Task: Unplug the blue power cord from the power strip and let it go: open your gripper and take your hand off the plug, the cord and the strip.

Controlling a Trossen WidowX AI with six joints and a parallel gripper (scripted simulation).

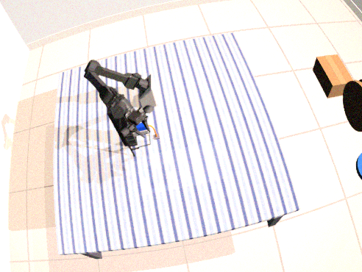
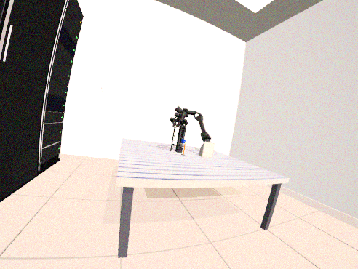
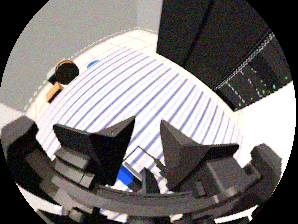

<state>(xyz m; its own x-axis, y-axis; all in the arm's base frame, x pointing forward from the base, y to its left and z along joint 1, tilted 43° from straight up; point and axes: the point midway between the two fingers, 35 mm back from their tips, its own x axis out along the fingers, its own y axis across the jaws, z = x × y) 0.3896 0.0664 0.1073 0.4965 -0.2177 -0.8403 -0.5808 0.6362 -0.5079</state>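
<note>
The orange power cord's blue plug (image 1: pixel 140 127) sits in the power strip (image 1: pixel 129 135), which stands upright on the striped tablecloth (image 1: pixel 206 147). Seen from the wrist, the two dark fingers are partly spread with nothing between them, the plug (image 3: pixel 124 176) showing low in the gap. The gripper (image 1: pixel 135 118) hangs above the strip, clear of the plug. The arm's pale base block (image 2: pixel 207 149) stands near the strip.
</note>
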